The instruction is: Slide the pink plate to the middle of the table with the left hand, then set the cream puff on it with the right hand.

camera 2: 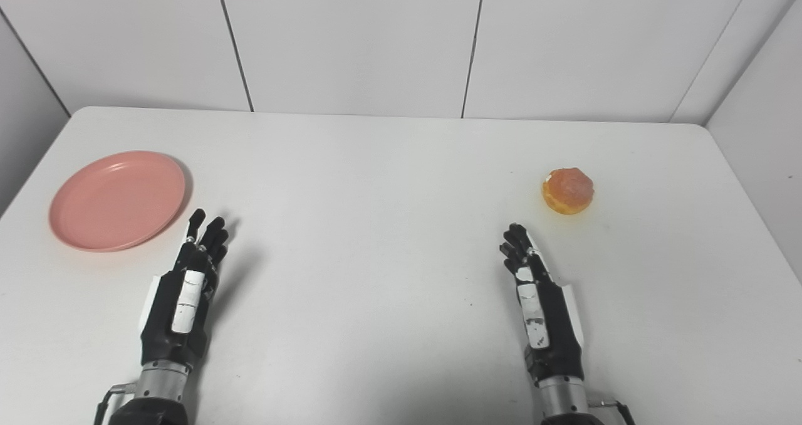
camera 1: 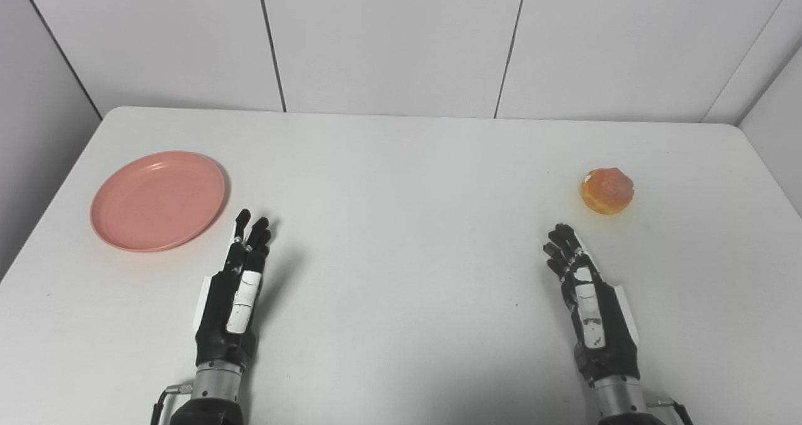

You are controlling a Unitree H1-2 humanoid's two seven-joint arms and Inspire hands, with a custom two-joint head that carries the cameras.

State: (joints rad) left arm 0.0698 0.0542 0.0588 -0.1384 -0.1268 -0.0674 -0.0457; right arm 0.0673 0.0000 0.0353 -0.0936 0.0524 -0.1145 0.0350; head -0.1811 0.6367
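The pink plate (camera 1: pixel 158 199) lies empty at the left side of the white table (camera 1: pixel 401 180). The cream puff (camera 1: pixel 606 190), golden and round, sits at the right side. My left hand (camera 1: pixel 235 293) is open, fingers stretched forward, just right of and nearer than the plate, not touching it. My right hand (camera 1: pixel 586 296) is open and empty, a short way nearer than and left of the cream puff. The plate (camera 2: pixel 118 200) and cream puff (camera 2: pixel 567 190) also show in the right eye view.
White panelled walls (camera 1: pixel 388 36) stand behind the table's far edge and along both sides. The table's rounded far corners show at left and right.
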